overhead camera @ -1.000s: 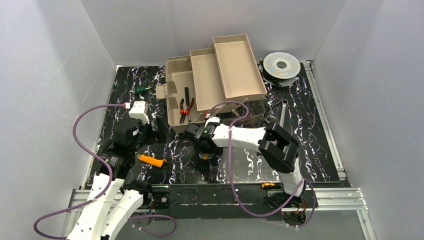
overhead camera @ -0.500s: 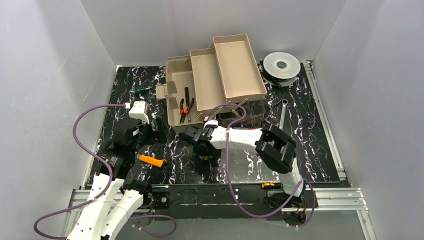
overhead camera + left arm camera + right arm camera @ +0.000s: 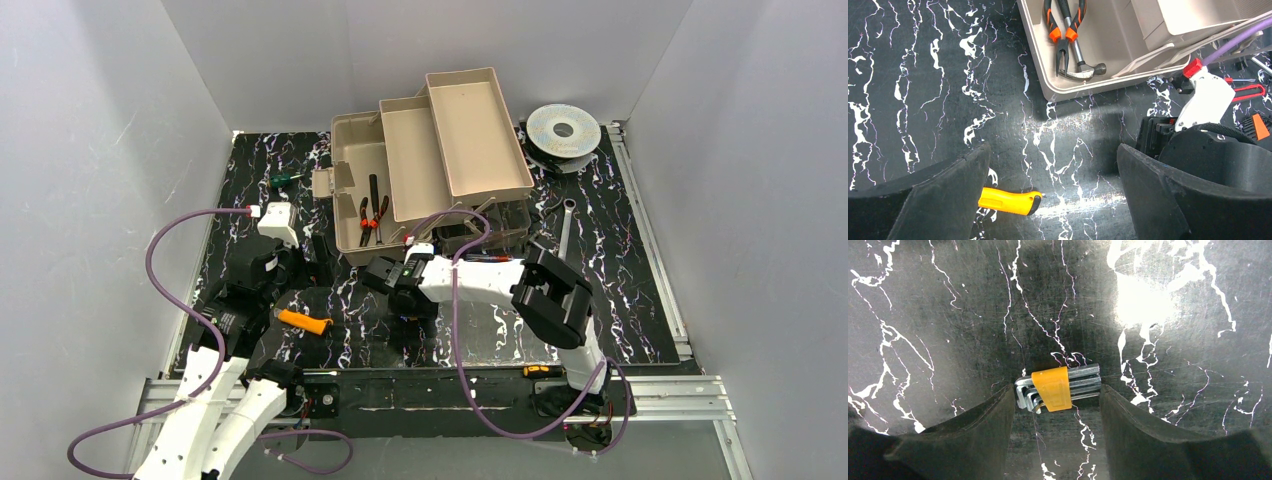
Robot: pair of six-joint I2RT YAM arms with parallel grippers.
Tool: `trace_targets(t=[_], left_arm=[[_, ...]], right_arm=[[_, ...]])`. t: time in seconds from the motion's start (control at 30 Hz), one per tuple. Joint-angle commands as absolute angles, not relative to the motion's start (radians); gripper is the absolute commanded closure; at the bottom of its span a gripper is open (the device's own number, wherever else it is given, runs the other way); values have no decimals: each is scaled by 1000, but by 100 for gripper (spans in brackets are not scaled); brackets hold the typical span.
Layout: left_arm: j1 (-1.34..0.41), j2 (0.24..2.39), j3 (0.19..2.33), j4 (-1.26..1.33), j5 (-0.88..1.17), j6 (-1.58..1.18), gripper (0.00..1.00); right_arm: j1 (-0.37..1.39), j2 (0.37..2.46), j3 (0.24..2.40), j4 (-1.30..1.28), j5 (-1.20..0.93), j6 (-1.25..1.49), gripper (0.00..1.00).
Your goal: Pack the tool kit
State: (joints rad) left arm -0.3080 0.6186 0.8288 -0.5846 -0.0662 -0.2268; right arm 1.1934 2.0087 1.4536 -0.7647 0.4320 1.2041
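Observation:
The taupe toolbox (image 3: 350, 165) stands open at the back, its beige trays (image 3: 455, 140) folded out. Red-handled pliers (image 3: 1064, 27) and a hammer (image 3: 1083, 70) lie in its bottom. My right gripper (image 3: 1057, 390) is down on the mat in front of the box (image 3: 405, 308). Its fingertips press both ends of a silver hex key set in an orange holder (image 3: 1055, 387). My left gripper (image 3: 1053, 155) is open and empty above the mat at the near left (image 3: 290, 290). A yellow-handled tool (image 3: 1008, 201) lies by its left finger and shows orange in the top view (image 3: 303, 321).
A green screwdriver (image 3: 285, 180) lies left of the box, and a silver wrench (image 3: 566, 225) lies to its right. The round wire spool (image 3: 563, 130) sits at the back right. A red tool (image 3: 1248, 92) lies by the box's smoky lid. Grey walls enclose the mat.
My right gripper has moved toward the near edge and down over the hex key set, which it now hides in the top view. The left arm has not moved.

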Motion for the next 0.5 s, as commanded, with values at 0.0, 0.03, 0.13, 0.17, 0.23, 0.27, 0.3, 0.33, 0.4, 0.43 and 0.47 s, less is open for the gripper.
trace_targets(t=[0.0,0.03,0.13,0.17,0.23,0.27,0.3,0.33,0.4,0.43,0.47], left_arm=[[-311,621,823,-594,-69,-216,2],[-311,621,823,-592,-70,-217,2],[-310,620,823,-593,-75,-216,2],[-309,619,822,-594,-75,-216,2],[-310,618,822,-594,-77,-217,2],[-310,619,822,-593,-77,-216,2],[-311,620,822,-594,-77,-216,2],[-311,619,823,-594,-77,-216,2],[-311,619,822,-593,-77,-216,2],[-310,618,822,-593,-77,-216,2],[-310,616,822,-594,-77,-216,2]], right_arm=[[1198,1977,1413,-709,458,1171,56],[1198,1970,1415,-714,470,1162,56],[1200,1934,1419,-731,503,1143,56],[1200,1917,1415,-731,512,1136,56],[1202,1883,1406,-721,526,1123,56],[1202,1866,1400,-712,530,1115,56],[1201,1844,1391,-698,531,1105,56],[1201,1829,1385,-686,537,1094,56],[1202,1801,1384,-670,548,1060,56],[1202,1787,1384,-665,554,1048,56],[1202,1776,1386,-660,561,1035,56]])
